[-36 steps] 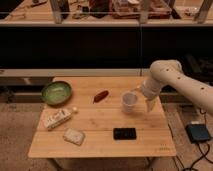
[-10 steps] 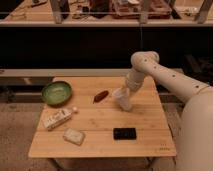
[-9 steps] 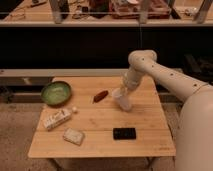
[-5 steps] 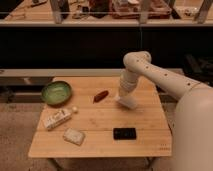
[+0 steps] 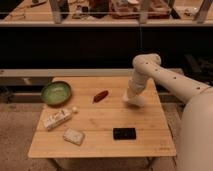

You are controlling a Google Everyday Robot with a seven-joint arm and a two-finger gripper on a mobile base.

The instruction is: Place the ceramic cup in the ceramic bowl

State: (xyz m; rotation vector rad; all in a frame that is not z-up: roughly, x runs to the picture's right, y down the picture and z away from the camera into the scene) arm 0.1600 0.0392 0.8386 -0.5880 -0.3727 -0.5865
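While our gripper (image 5: pixel 131 98), closed around the ceramic cup (image 5: pixel 135 102), hangs over the right side of the table (image 5: pixel 100 126), we are at the carrying step. Next we need to go far left, over the ceramic bowl (image 5: pixel 56 93).

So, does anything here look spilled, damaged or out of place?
Nothing looks spilled or broken. The white carton lies askew, near the ceramic bowl. The gripper holds the ceramic cup at the right of the table.

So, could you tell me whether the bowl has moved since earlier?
No. The bowl remains at the table's far left corner, behind the carton; the gripper is toward the right edge.
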